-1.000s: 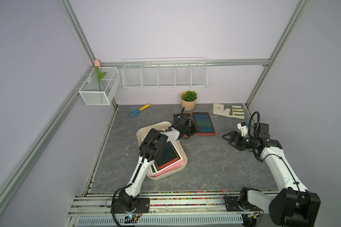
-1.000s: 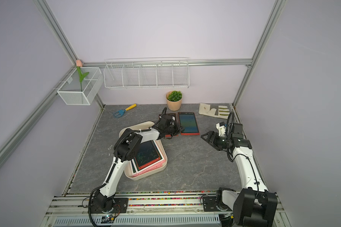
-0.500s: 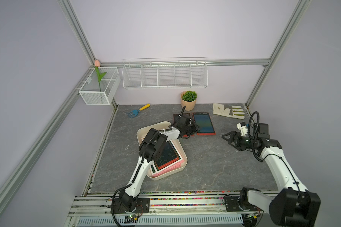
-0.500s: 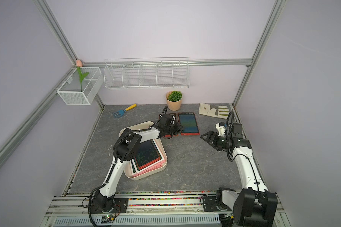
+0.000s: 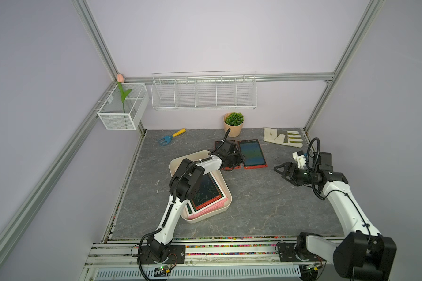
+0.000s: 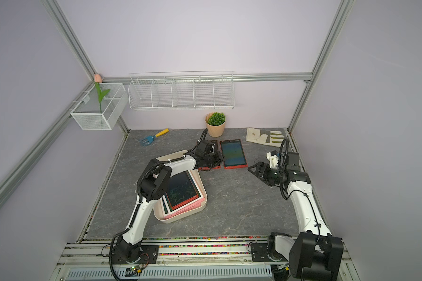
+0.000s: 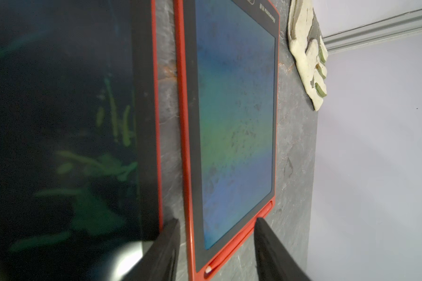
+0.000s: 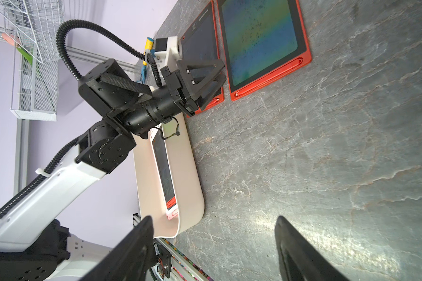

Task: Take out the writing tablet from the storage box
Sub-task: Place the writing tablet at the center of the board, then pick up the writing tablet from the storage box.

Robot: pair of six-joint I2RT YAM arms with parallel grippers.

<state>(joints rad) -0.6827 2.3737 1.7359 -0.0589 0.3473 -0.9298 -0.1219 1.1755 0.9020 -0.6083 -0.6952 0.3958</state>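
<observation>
Cream plastic forms the storage box (image 5: 223, 192), a shallow bin with rounded corners on the grey marbled worktop (image 5: 266, 206), nearest the robot's base among the task's things. Its long axis runs from the near edge away toward the back wall, slanting a little to the left as it goes. Inside lies a stack of writing tablets (image 5: 206, 192): a red-framed one with a dark screen and green scribbles on top, pink-framed ones beneath, all lying flat and following the box's long axis.

Just right of the far end of the box, the left gripper (image 6: 211, 158) hangs low over a red-framed tablet (image 8: 200, 36) that lies flat on the worktop, outside the box. Its jaws stand partly apart with nothing between them; in the left wrist view the two black fingers (image 7: 167, 243) straddle the near edge of the neighbouring tablet without pinching it. Just beside this tablet, with a narrow strip of worktop between them, lies another red tablet (image 5: 252, 154) whose screen shimmers blue-green; its long axis points toward the back wall and a red stylus sits in its near edge.

Off to the right, the right gripper (image 5: 282, 171) hovers above bare worktop, jaws wide and empty.

Farther back are a glove (image 5: 283, 137) and a potted plant (image 5: 234, 124).
</observation>
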